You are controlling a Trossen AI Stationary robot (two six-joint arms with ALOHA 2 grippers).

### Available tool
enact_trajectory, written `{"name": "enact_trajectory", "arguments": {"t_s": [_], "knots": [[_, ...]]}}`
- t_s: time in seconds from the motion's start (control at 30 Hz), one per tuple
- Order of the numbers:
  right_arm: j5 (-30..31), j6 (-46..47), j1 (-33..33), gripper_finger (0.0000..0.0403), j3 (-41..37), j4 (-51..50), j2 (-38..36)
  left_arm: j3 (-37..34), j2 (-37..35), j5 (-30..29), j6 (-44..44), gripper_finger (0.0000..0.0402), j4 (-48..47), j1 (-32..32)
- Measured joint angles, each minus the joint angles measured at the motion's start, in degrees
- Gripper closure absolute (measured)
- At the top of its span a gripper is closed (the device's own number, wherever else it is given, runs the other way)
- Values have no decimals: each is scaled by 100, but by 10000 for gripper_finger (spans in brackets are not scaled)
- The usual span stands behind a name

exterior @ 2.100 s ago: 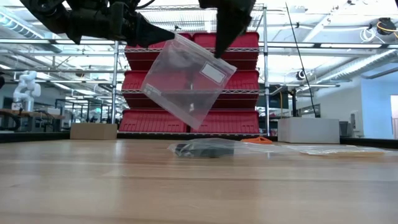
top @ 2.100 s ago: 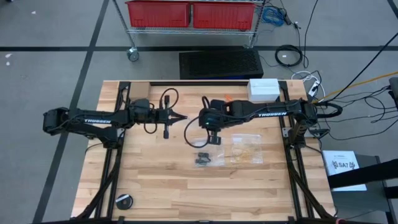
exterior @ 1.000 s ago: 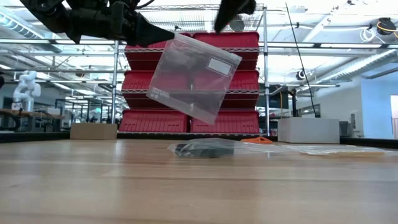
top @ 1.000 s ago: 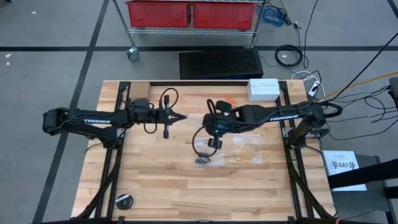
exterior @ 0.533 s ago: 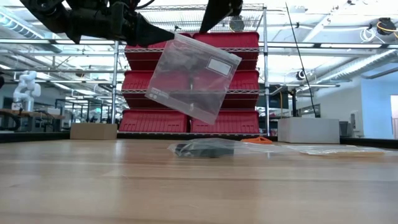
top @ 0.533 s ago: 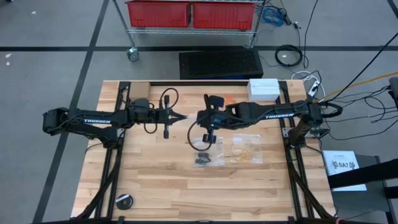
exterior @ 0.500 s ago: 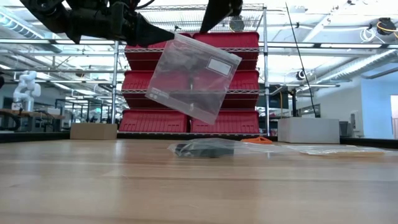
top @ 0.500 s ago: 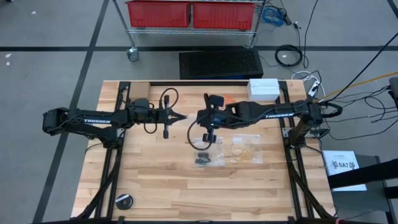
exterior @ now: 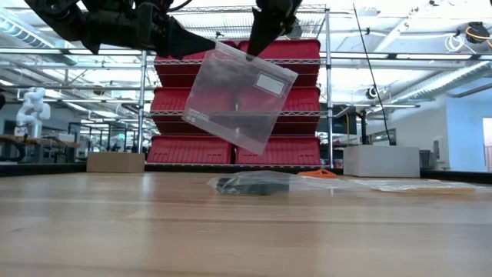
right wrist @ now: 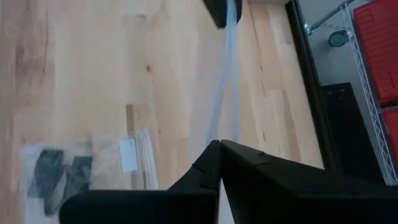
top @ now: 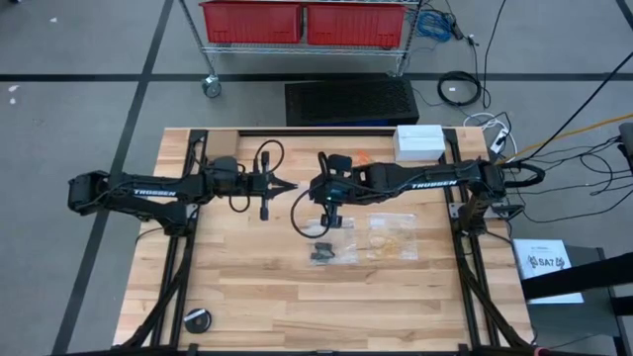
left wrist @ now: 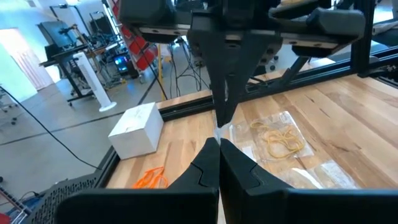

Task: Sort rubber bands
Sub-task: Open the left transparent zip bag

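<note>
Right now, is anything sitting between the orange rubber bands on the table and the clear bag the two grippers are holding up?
Nothing visible. The clear bag hangs in the air, pinched shut by the left gripper and right gripper. The orange rubber bands lie loose on bare wood near the white box.

1. Left arm reaches in level from the table's left side, its left gripper [top: 293, 186] raised above the surface, fingers pressed together.
2. Right arm stretches across from the right side, wrist bent downward.
3. Right gripper [top: 318, 191] hangs just beside the left one, fingers closed, tips nearly meeting.
</note>
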Motion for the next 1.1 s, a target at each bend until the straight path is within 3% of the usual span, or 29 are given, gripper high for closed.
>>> {"name": "enact_trajectory", "arguments": {"t_s": [0.43, 0.53, 0.63, 0.9, 1.1], "knots": [[-77, -166, -126, 403, -4, 406, 378, -4, 2, 1, -1, 401, -9, 2], [-354, -173, -88, 403, -38, 621, 373, -4, 2, -22, 2, 402, -109, 0], [-621, -94, -87, 403, -330, 951, 282, -4, 2, -55, 4, 402, -125, 0], [-605, 360, -232, 403, -1734, 2361, 18, -4, 28, -70, -153, 402, -317, -98], [-342, 524, -214, 403, -2134, 3535, -66, -4, 48, -187, -286, 402, -352, -331]]}}
